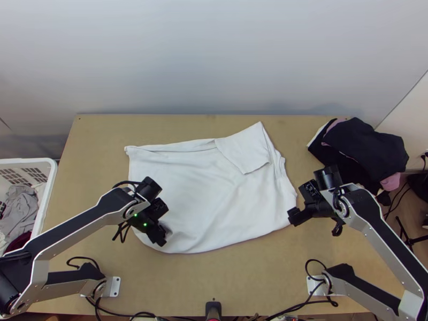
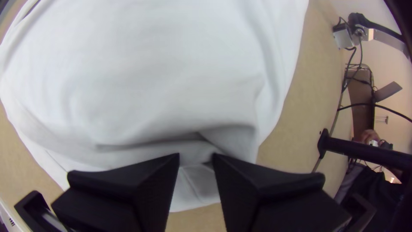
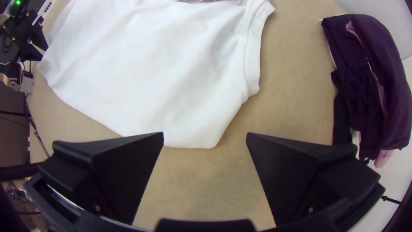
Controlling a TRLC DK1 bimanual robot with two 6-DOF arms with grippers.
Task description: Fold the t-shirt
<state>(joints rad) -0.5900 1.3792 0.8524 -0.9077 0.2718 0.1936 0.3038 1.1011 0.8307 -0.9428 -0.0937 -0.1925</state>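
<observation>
The white t-shirt [image 1: 203, 198] lies spread on the bench [image 1: 235, 283], one flap turned inward along its far side. At its near edge, the left claw [image 1: 163, 223] is partly open over wrinkled cloth; the right claw [image 1: 300, 204], wide open, sits beside the right edge.

T-shirt [image 1: 214, 198]: just one. Two arms [image 1: 72, 227], two tools, left tool [image 1: 159, 234] plus right tool [image 1: 315, 214], so four fingers [image 3: 124, 172] total lol. One tabletop [image 1: 214, 283]. One basket [image 1: 47, 200], several clothes [image 1: 21, 206] inside, can't tell exact number. One dark heap [image 1: 369, 147], pieces uncountable tbh.
</observation>
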